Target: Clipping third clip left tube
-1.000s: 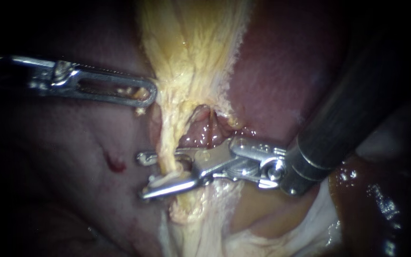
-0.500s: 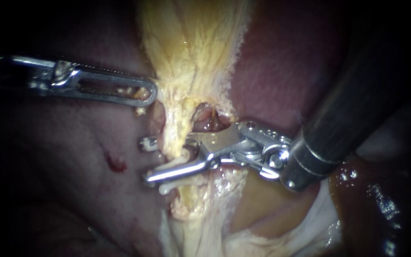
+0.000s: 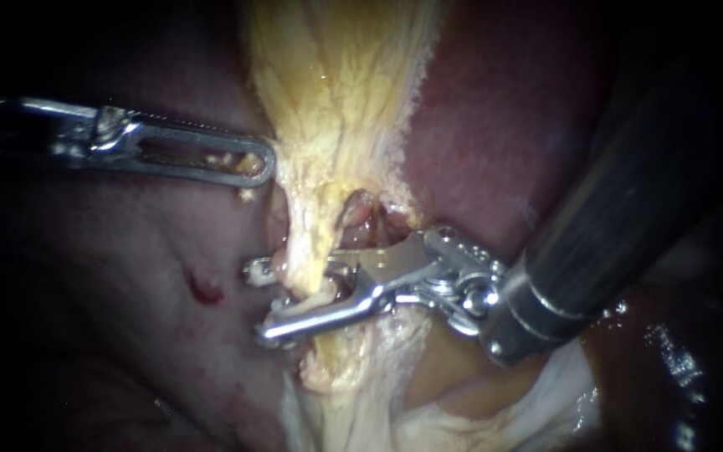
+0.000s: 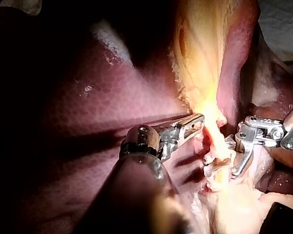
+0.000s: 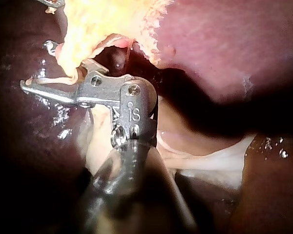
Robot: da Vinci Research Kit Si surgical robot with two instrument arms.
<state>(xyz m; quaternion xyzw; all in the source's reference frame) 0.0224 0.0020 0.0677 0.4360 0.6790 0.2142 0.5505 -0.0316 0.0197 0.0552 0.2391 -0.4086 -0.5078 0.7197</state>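
**Right instrument (image 3: 261, 301) astride the left tube (image 3: 303, 272)**
Endoscope: its jaws stand open, with the tube between them; the left instrument (image 3: 265, 163) is clamped on yellow tissue (image 3: 336, 100) above. Left wrist: jaws closed at the tissue's edge. Right wrist: the tube crosses the open jaws.

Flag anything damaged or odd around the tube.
A small dark-red spot on the liver, left of the tube, looks like a nick or clot. Yellow scraps cling to the left instrument near its tip. Nothing else stands out.
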